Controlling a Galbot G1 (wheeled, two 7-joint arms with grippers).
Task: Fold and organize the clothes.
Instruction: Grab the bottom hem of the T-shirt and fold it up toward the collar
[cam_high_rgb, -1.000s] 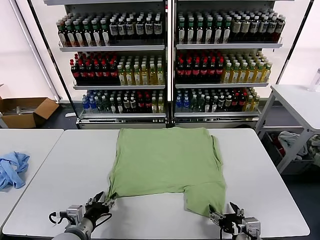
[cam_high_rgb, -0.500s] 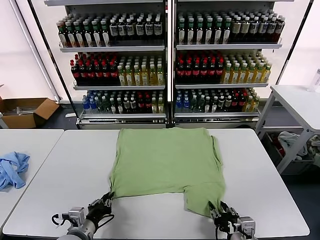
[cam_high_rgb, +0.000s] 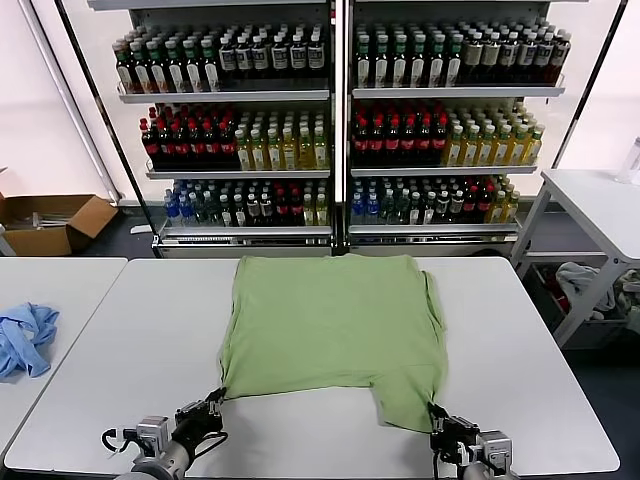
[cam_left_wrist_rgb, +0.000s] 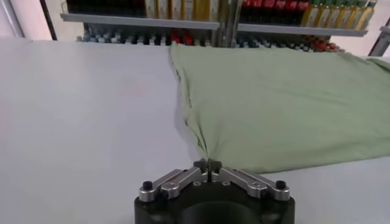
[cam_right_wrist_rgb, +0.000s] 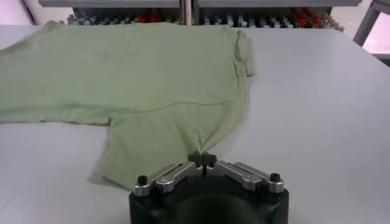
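The light green shirt (cam_high_rgb: 335, 325) lies spread flat on the white table (cam_high_rgb: 130, 370), plain side up; no checkered print or buttons show. My left gripper (cam_high_rgb: 213, 400) is shut on the shirt's near left corner, seen in the left wrist view (cam_left_wrist_rgb: 208, 163) with the cloth (cam_left_wrist_rgb: 286, 103) bunched between the jaws. My right gripper (cam_high_rgb: 437, 415) is shut on the near right corner, seen in the right wrist view (cam_right_wrist_rgb: 202, 158) pinching the shirt (cam_right_wrist_rgb: 134, 79).
A light blue garment (cam_high_rgb: 24, 338) lies on the neighbouring table at the left. Shelves of bottles (cam_high_rgb: 340, 120) stand behind the table. A cardboard box (cam_high_rgb: 55, 220) sits on the floor at the far left. Another table (cam_high_rgb: 600, 200) stands at the right.
Both grippers closed from open onto the shirt's near corners. The corners now pucker toward the jaws; the shirt otherwise lies as before.
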